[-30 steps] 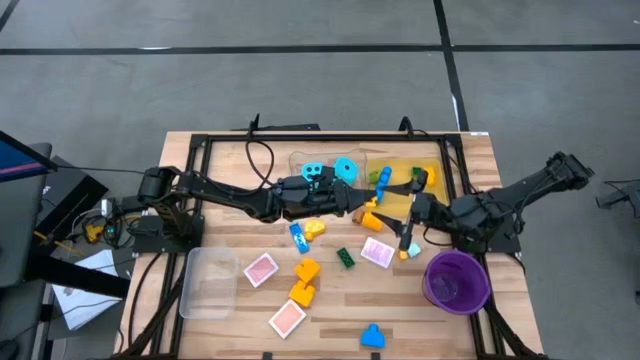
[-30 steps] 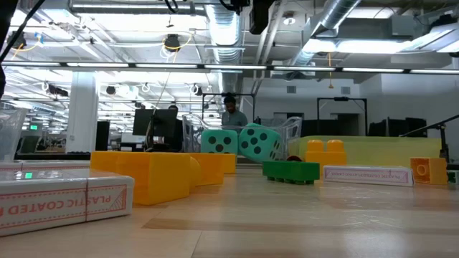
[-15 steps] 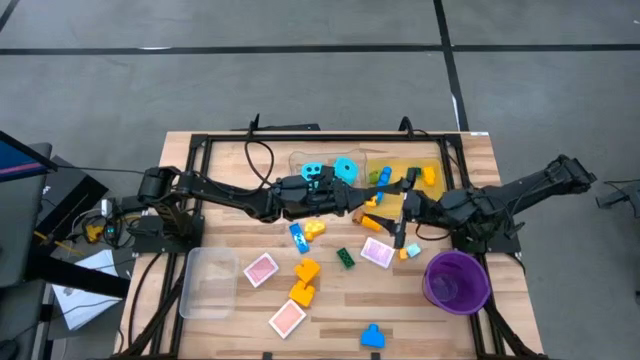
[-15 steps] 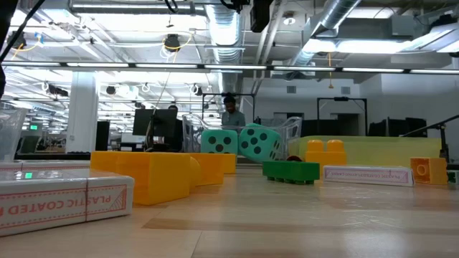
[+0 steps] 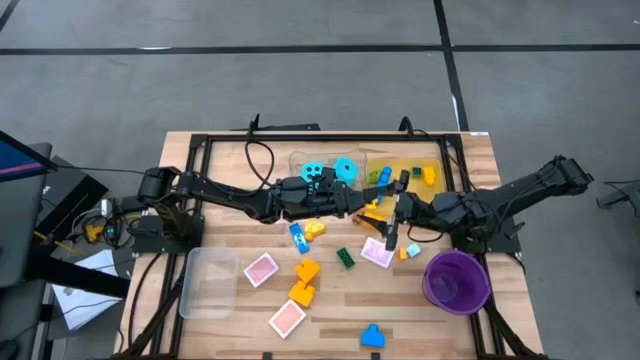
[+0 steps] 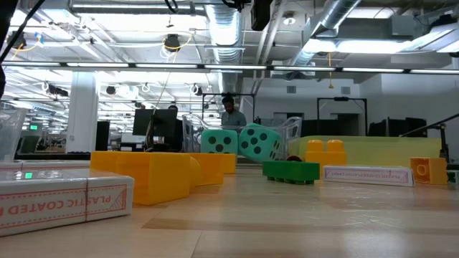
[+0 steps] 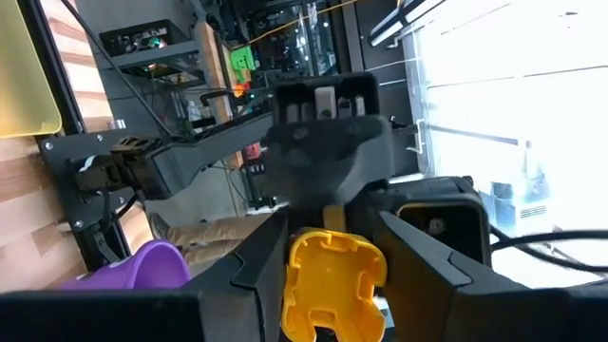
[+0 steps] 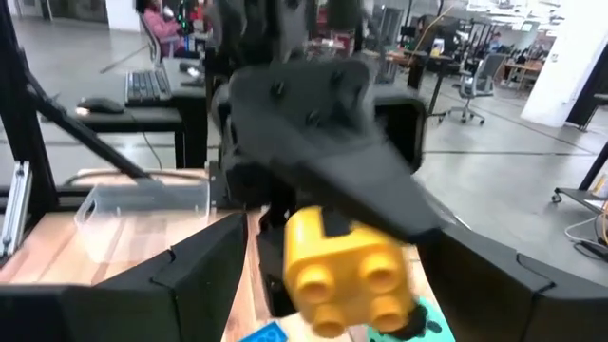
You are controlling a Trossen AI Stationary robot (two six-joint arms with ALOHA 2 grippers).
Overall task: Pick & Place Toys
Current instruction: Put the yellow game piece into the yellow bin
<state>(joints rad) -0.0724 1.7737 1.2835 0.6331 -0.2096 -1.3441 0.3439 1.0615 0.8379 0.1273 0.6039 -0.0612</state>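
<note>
Above the middle of the wooden worktop (image 5: 220, 300), the left pincer (image 7: 328, 249) is clenched on a small yellow plastic brick (image 7: 330, 285). The right pincer (image 8: 328, 249) faces it, fingers (image 8: 204, 261) spread on either side of the brick without touching it.
</note>
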